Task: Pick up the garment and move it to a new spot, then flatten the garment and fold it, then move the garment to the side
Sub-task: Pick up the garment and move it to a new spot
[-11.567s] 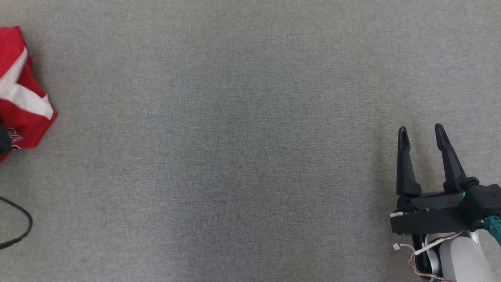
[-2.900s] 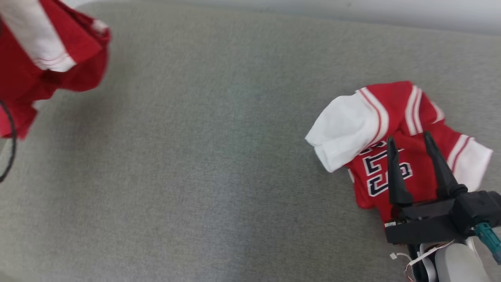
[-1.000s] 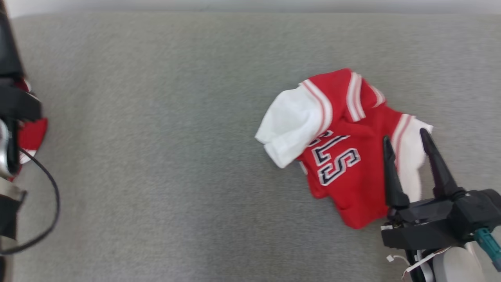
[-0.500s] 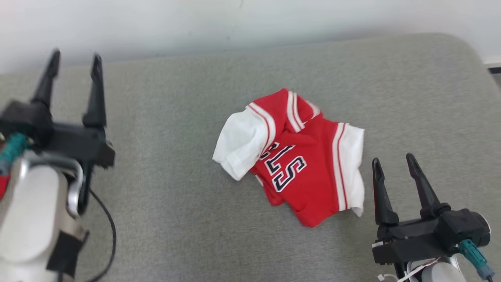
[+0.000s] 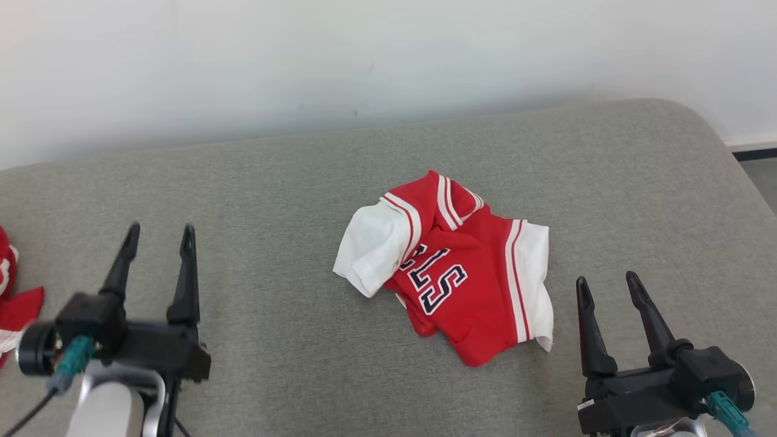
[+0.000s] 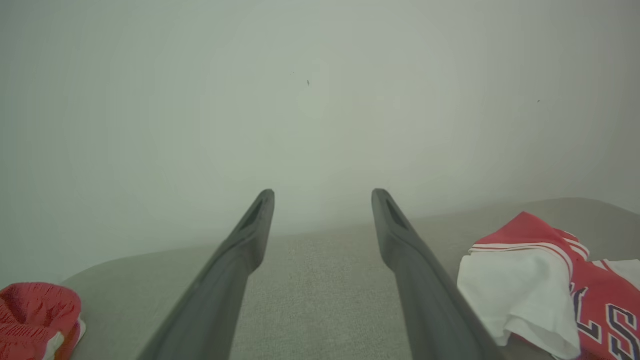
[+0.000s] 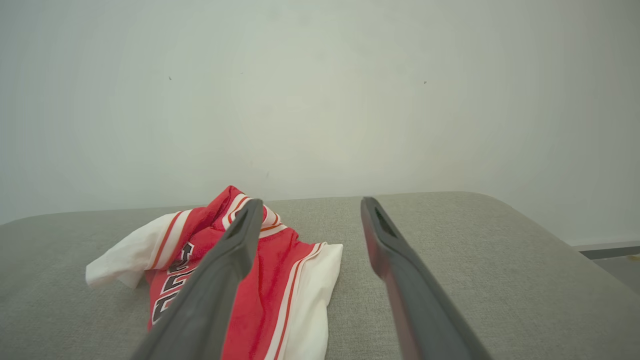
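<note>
The left hand (image 5: 161, 229) is at the lower left of the head view. Its two long dark fingers (image 5: 184, 273) point up the frame. They stand wide apart with nothing between them. A small teal plug (image 5: 70, 358) sticks out of its black base.

The right hand (image 5: 606, 279) is at the lower right of the frame. Its two fingers are wide apart too, and it holds nothing. Both hands are over a grey cloth surface (image 5: 273, 194) that has a round corner at the upper right.

A bit of another red cloth (image 5: 15, 303) with some white on it lies at the far left edge. It is beside the left hand but does not touch it.

A little farther up, in the middle of the frame, lies the jersey (image 5: 479, 273). It is red with white sleeves, striped edges and big dark letters. It is crumpled, not flat, and one white sleeve (image 5: 370, 249) sticks out to the left. The jersey sits between the two hands, nearer the right one, and touches neither.

In the right wrist view the jersey is at the lower left, partly behind one finger. In the left wrist view it is at the lower right edge.

Farthest back, across the top of the frame, is a plain white wall (image 5: 364, 60).
</note>
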`<state>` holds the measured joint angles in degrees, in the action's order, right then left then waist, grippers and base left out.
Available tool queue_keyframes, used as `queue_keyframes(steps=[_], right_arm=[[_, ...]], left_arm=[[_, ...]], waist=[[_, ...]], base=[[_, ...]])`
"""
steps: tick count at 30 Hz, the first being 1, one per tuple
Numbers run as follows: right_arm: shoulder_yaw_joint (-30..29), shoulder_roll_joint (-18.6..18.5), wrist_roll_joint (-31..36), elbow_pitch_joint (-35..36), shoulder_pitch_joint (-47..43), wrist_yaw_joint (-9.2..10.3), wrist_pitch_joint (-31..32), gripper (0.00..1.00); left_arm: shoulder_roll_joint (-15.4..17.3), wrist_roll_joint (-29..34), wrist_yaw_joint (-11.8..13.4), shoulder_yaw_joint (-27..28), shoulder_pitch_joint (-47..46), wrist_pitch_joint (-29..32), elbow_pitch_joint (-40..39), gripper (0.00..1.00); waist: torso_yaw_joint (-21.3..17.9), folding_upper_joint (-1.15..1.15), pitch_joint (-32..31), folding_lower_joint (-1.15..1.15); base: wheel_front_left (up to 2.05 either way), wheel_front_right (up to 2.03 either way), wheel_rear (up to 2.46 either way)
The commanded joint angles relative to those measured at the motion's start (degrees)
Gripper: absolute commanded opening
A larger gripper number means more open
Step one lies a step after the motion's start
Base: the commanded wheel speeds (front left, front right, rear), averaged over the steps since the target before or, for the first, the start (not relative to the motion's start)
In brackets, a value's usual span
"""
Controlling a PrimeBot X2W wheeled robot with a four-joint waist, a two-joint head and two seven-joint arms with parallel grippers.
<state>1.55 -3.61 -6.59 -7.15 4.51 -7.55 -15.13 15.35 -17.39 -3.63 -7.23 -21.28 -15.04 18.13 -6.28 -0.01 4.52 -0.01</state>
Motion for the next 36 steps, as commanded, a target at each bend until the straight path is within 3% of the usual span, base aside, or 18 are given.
queue_keyframes(steps=[1,19,36], right_arm=[[0.0,0.1,-0.5,-0.3,-0.7,0.13,0.0,1.0],[-0.2,-0.6,-1.0,-2.9,-2.8,0.13,0.0,1.0],[0.1,-0.8,-1.3,-4.0,-3.1,0.13,0.0,1.0]], left_arm=[[-0.3,-0.2,0.1,0.3,1.9,-0.2,-0.5,1.0],[-4.6,1.9,0.1,4.7,18.2,-0.2,-9.2,1.0],[-8.2,4.3,-2.2,6.8,20.8,-0.2,-8.4,1.0]], waist=[[1.0,0.01,-0.8,0.01],[6.0,0.01,-3.5,0.01],[7.6,0.01,-3.6,0.01]], base=[[0.0,0.0,0.0],[0.0,0.0,0.0],[0.0,0.0,0.0]])
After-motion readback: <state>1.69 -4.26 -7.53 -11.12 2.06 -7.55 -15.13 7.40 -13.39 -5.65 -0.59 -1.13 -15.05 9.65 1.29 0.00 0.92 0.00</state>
